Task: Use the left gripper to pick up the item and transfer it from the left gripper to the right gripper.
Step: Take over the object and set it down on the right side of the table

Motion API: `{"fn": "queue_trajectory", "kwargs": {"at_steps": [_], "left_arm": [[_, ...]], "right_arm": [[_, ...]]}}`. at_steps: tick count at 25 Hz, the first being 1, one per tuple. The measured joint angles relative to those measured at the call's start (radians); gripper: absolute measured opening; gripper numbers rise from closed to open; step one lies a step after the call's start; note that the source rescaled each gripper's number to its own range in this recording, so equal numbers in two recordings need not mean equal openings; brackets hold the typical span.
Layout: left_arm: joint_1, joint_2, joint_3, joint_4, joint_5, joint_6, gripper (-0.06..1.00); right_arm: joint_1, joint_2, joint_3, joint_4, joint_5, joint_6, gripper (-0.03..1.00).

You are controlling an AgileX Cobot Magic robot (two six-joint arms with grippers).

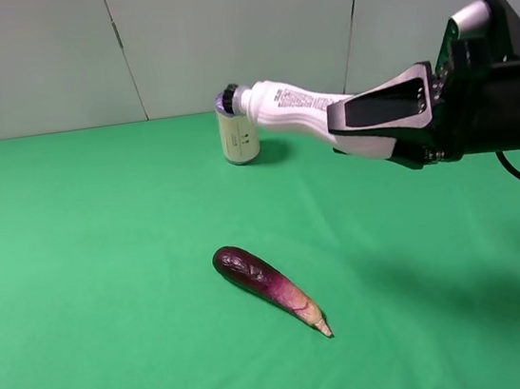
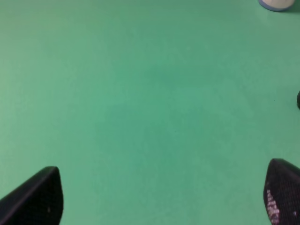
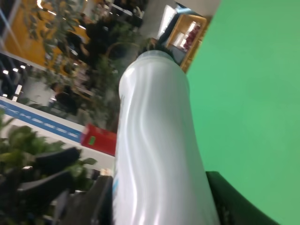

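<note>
The white bottle [image 1: 292,109] with a black cap hangs in the air at the back right, tilted, cap pointing left. My right gripper [image 1: 370,122], with light-grey finger casing, is shut on its lower end. In the right wrist view the bottle [image 3: 157,140] fills the middle between the fingers. My left gripper [image 2: 164,199] is open and empty above bare green cloth; only its two black fingertips [image 2: 37,197] show in the left wrist view. The left arm is out of the exterior high view.
A cream can with a purple lid [image 1: 237,132] stands at the back, just behind the bottle's cap; its edge shows in the left wrist view [image 2: 277,3]. A purple eggplant [image 1: 267,287] lies in the middle of the green table [image 1: 79,276].
</note>
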Motion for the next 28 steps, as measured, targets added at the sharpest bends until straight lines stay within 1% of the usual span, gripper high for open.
{"fn": "queue_trajectory", "kwargs": {"at_steps": [4,8,11,15,17,25,28], "left_arm": [[0.000,0.000,0.000,0.000,0.000,0.000,0.74],[0.005,0.000,0.000,0.000,0.000,0.000,0.74],[0.039,0.000,0.001,0.000,0.000,0.000,0.74],[0.104,0.000,0.001,0.000,0.000,0.000,0.74],[0.122,0.000,0.001,0.000,0.000,0.000,0.74],[0.124,0.000,0.001,0.000,0.000,0.000,0.74],[0.124,0.000,0.001,0.000,0.000,0.000,0.74]], "right_arm": [[0.000,0.000,0.000,-0.034,-0.097,0.016,0.02],[0.000,0.000,0.000,-0.059,-0.226,0.037,0.02],[0.000,0.000,0.000,-0.086,-0.336,0.047,0.02],[0.000,0.000,0.000,-0.122,-0.486,0.050,0.02],[0.000,0.000,0.000,-0.144,-0.567,0.050,0.02],[0.000,0.000,0.000,-0.184,-0.880,0.050,0.02],[0.000,0.000,0.000,-0.204,-0.963,0.050,0.02]]}}
